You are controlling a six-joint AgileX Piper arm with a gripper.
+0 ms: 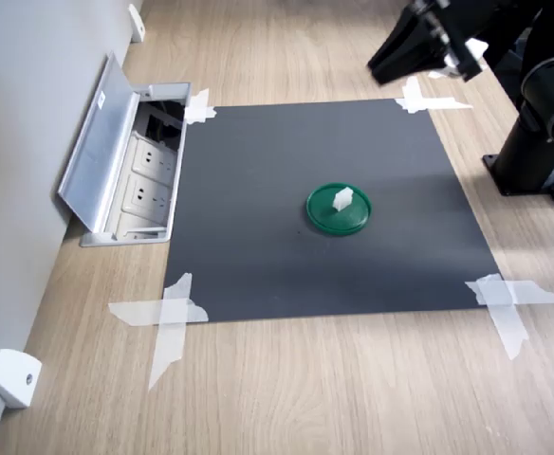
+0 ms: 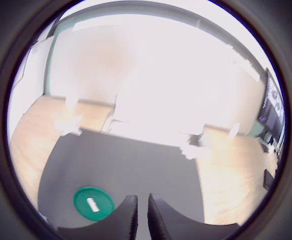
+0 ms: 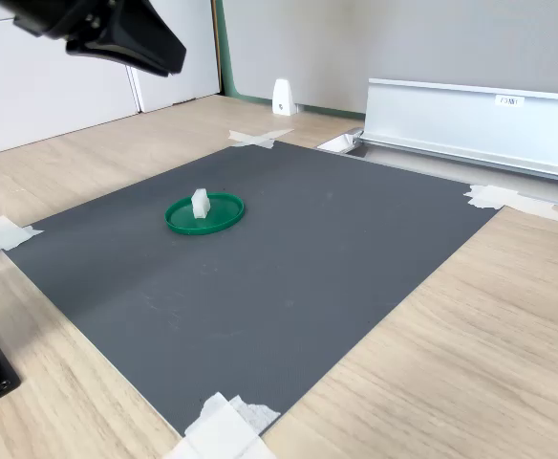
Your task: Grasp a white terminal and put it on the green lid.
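The white terminal (image 1: pixel 342 198) (image 3: pixel 201 203) stands upright on the green lid (image 1: pixel 326 216) (image 3: pixel 224 212), which lies near the middle of the black mat. My gripper (image 1: pixel 389 63) (image 3: pixel 169 55) hangs high above the mat, well away from the lid: at the first exterior view's upper right and the second exterior view's upper left. In the wrist view the lid (image 2: pixel 81 200) with the terminal (image 2: pixel 92 204) on it lies far below, beside the gripper (image 2: pixel 142 216). The two dark fingers stand almost together, with only a thin slit and nothing between them.
The black mat (image 1: pixel 305 265) is taped to the wooden table top at its corners (image 1: pixel 168 318). An open table socket box with a raised silver cover (image 1: pixel 101 152) (image 3: pixel 470 110) borders one mat edge. A white wedge piece (image 1: pixel 13 377) lies by the wall. The arm base (image 1: pixel 543 152) stands beside the mat.
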